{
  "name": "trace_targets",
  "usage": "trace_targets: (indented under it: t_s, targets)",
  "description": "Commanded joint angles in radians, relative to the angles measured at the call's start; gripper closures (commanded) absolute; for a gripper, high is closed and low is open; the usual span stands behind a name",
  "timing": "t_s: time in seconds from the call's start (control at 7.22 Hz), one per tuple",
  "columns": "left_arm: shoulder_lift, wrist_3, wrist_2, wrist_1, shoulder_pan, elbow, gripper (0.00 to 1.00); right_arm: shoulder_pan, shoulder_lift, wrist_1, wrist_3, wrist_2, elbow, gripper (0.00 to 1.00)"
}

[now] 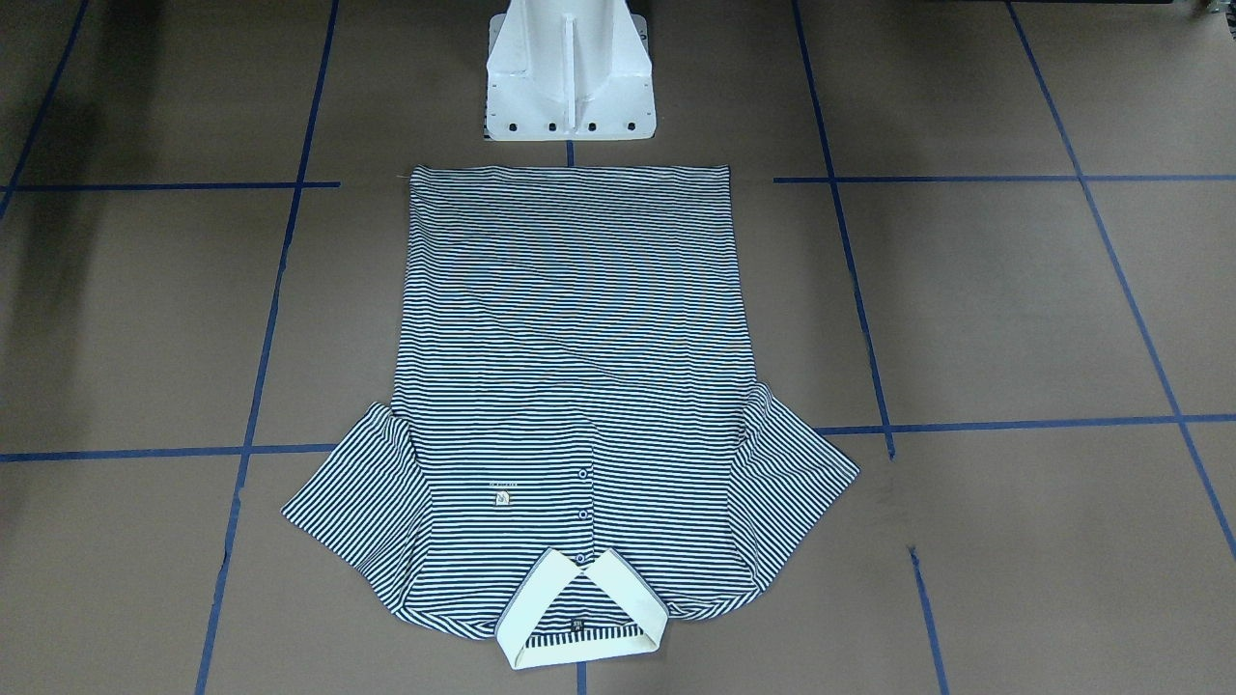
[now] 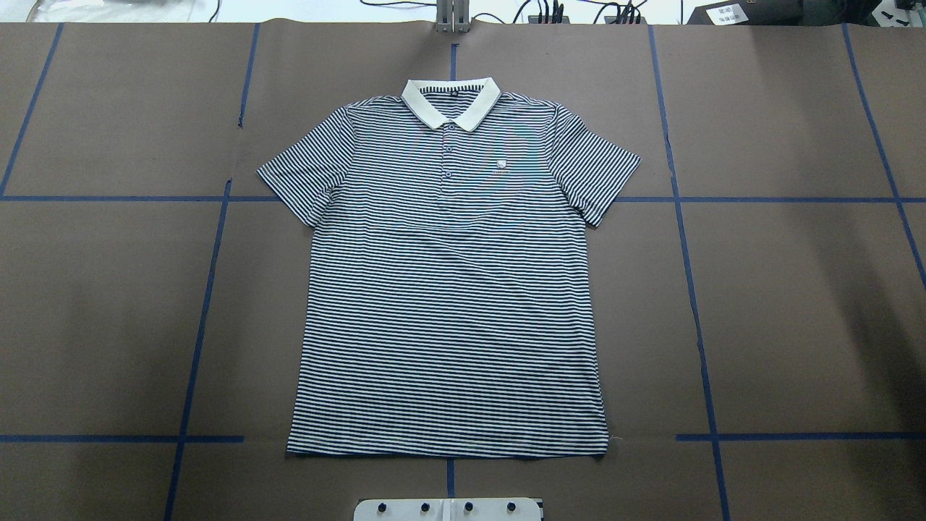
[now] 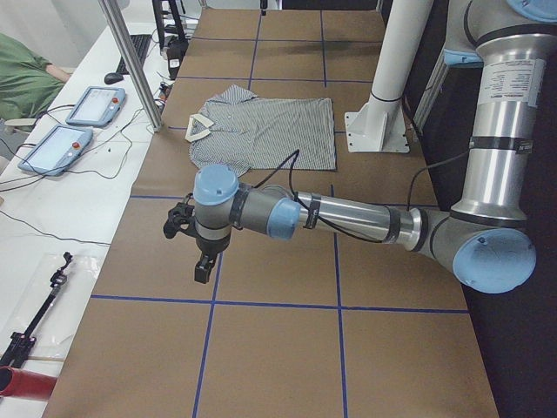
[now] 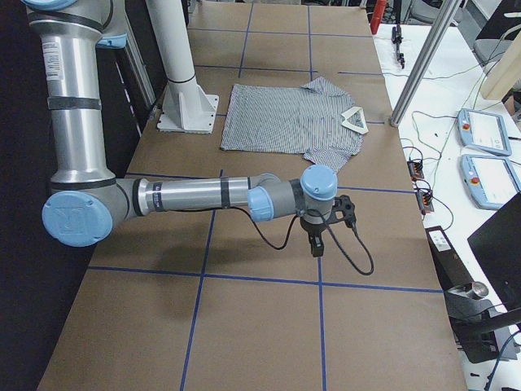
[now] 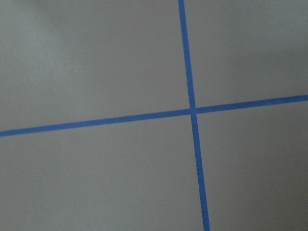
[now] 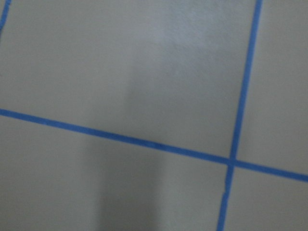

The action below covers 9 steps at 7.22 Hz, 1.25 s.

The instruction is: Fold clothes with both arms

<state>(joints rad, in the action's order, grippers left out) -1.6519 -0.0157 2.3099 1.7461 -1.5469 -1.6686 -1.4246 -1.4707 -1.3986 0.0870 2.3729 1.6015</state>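
The striped polo shirt (image 1: 579, 367) lies flat and face up in the middle of the table, sleeves spread, cream collar (image 2: 450, 103) at the far side from the robot. It also shows in the overhead view (image 2: 448, 311) and both side views (image 3: 270, 131) (image 4: 281, 118). My left gripper (image 3: 204, 268) hangs above bare table well to the shirt's side, seen only in the exterior left view. My right gripper (image 4: 316, 244) hangs above bare table on the other side, seen best in the exterior right view. I cannot tell whether either is open or shut. Both wrist views show only brown paper and blue tape.
The table is covered in brown paper with a blue tape grid (image 2: 691, 199). The white pedestal base (image 1: 570, 68) stands just behind the shirt's hem. Teach pendants (image 3: 57, 148) and cables lie on the white bench beyond the far edge. A metal post (image 4: 419, 69) stands near the collar.
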Motion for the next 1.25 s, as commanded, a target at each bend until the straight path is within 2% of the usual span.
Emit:
trace_targets:
  t_s: [0.0, 0.28, 0.42, 0.55, 0.69, 0.83, 0.97, 1.11]
  targets:
    - [-0.014, 0.006, 0.032, 0.188, 0.083, 0.007, 0.00, 0.103, 0.152, 0.000, 0.052, -0.003, -0.055, 0.00]
    - [-0.058, 0.005, 0.029, 0.188, 0.088, 0.018, 0.00, 0.209, 0.306, 0.001, 0.230, -0.020, -0.142, 0.00]
    - [-0.068, 0.052, 0.028, 0.190, 0.134, 0.039, 0.00, 0.273, 0.366, 0.032, 0.311, -0.091, -0.169, 0.00]
    - [-0.086, 0.131, 0.028, 0.188, 0.152, 0.038, 0.00, 0.353, 0.383, 0.099, 0.455, -0.150, -0.172, 0.00]
    - [-0.086, 0.137, 0.026, 0.202, 0.154, 0.027, 0.00, 0.412, 0.421, 0.193, 0.617, -0.176, -0.216, 0.00]
    - [-0.086, 0.140, 0.026, 0.213, 0.154, 0.036, 0.00, 0.446, 0.452, 0.331, 0.728, -0.229, -0.312, 0.00]
    - [-0.088, 0.140, 0.026, 0.213, 0.154, 0.040, 0.00, 0.490, 0.470, 0.413, 0.805, -0.300, -0.371, 0.00]
    - [-0.089, 0.143, 0.028, 0.213, 0.154, 0.038, 0.00, 0.510, 0.481, 0.411, 0.813, -0.340, -0.383, 0.01]
